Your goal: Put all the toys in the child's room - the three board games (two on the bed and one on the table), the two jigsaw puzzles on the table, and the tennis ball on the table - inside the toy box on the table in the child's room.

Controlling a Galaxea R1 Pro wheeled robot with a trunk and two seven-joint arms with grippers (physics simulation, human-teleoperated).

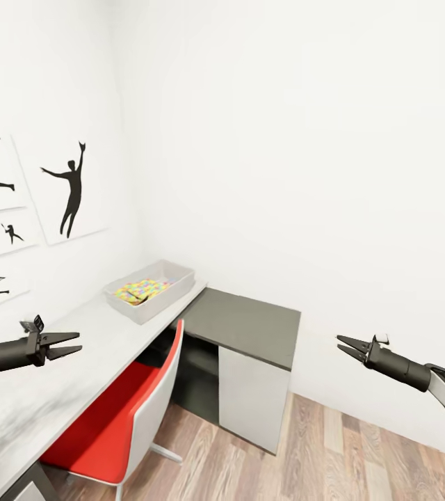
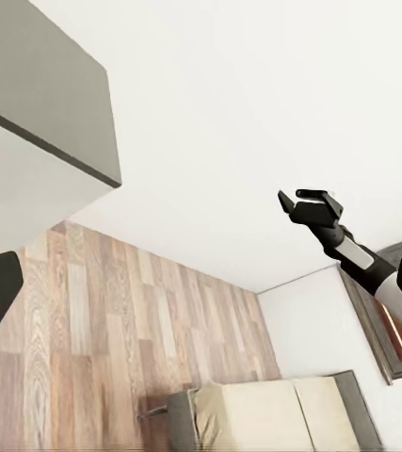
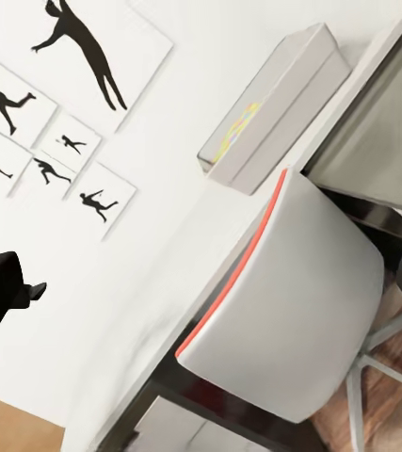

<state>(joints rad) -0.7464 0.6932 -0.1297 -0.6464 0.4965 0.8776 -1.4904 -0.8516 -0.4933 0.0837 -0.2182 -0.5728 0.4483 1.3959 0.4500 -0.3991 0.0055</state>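
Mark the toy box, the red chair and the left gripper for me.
toy box [image 1: 175, 291]: head view, on its pale grey near side wall.
red chair [image 1: 104, 424]: head view, on the red seat.
left gripper [image 1: 76, 343]: head view, midway between its open fingertips.

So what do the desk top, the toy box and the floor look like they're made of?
Desk top: pale stone-like slab, probably marble or laminate, with faint grey veining and a matte look. Toy box: likely plastic, plain pale grey with smooth sloping walls. Floor: wood planks or wood-look laminate, with visible grain and seams.
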